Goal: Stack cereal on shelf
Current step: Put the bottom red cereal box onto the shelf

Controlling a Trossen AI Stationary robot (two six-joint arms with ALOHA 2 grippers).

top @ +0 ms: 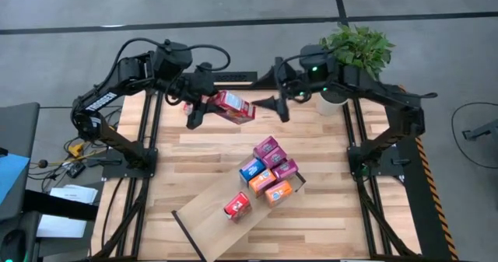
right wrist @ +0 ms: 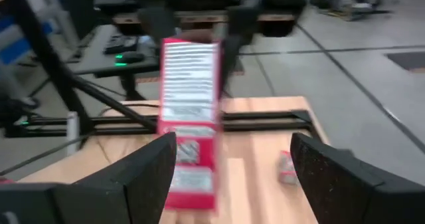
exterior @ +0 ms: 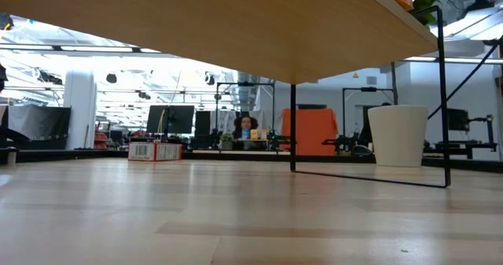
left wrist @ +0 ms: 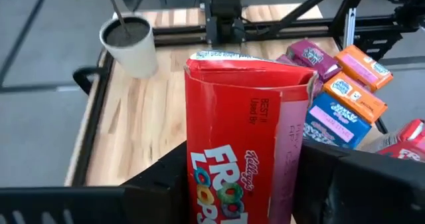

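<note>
My left gripper is shut on a red cereal box, held in the air over the far middle of the table. My right gripper is open and level, just off the box's right end; whether it touches the box I cannot tell. In the right wrist view the box stands ahead of its spread fingers. The shelf, a pale board on thin black legs, stands slantwise at the near middle. Several cereal boxes sit bunched at its right end, and a red one sits nearer its middle. My left gripper pinches the red box's two narrow sides between its two fingers, near the box's left end. The fingers come from the table's left, slanting a little down, and lie along the box. The box juts out ahead of them, lifted clear of the table.
A white plant pot stands at the far right corner. A small loose box lies on the tabletop near the far edge. Black frame rails run along both sides of the table. The tabletop's near left is bare wood.
</note>
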